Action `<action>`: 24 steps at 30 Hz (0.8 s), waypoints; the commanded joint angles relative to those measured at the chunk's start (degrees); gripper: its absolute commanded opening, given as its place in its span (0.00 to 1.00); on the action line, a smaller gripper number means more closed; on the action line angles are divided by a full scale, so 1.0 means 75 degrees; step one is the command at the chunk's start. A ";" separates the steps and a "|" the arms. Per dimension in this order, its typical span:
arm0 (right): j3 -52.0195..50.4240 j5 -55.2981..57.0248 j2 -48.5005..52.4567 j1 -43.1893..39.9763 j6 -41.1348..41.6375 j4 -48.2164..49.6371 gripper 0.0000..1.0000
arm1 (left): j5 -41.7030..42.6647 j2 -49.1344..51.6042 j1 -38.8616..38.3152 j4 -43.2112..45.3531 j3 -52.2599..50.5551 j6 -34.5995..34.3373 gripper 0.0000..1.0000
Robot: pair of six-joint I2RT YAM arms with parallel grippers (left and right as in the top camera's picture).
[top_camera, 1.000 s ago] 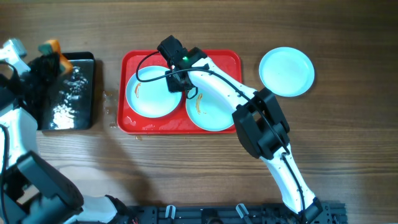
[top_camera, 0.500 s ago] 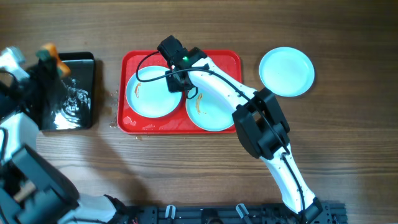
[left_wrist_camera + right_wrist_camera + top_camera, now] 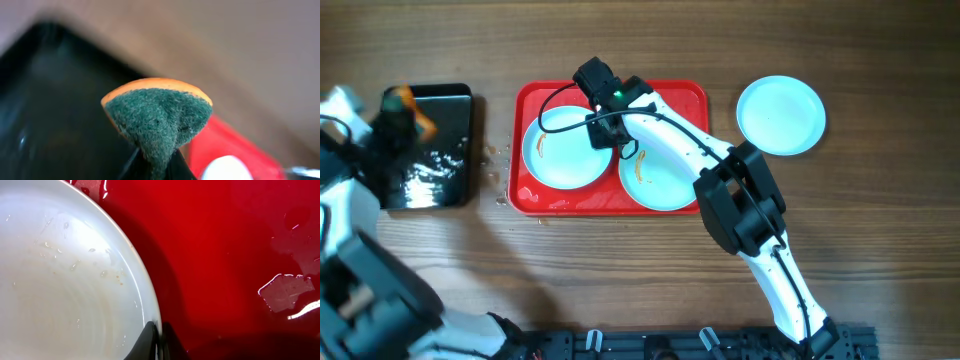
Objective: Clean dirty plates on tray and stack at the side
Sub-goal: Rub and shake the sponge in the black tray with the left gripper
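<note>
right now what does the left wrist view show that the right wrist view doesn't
Only the left wrist view: a green-and-orange sponge pinched in the left gripper, with the black pan behind it. Only the right wrist view: the right gripper closed on the rim of a plate, and water pooled nearby. Both show the red tray.

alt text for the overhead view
A red tray on a table holds a left plate and a right plate, both smeared orange, the right hand at the left plate's rim. A third plate sits right of the tray; the left hand holds a sponge over a black pan.
</note>
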 commanded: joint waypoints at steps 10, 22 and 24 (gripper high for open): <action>-0.0166 0.0006 0.0169 0.0026 -0.0189 -0.0175 0.04 | 0.3156 -0.1338 0.0376 0.3080 -0.0012 -0.0825 0.04; -0.0166 0.0006 0.0169 0.0026 -0.0184 -0.0149 0.04 | -0.0396 -0.0560 0.0265 -0.0428 -0.0015 0.1346 0.04; -0.0166 0.0006 0.0169 0.0026 -0.0175 -0.0111 0.04 | -0.0493 -0.0172 0.0300 -0.0679 -0.0015 0.1556 0.04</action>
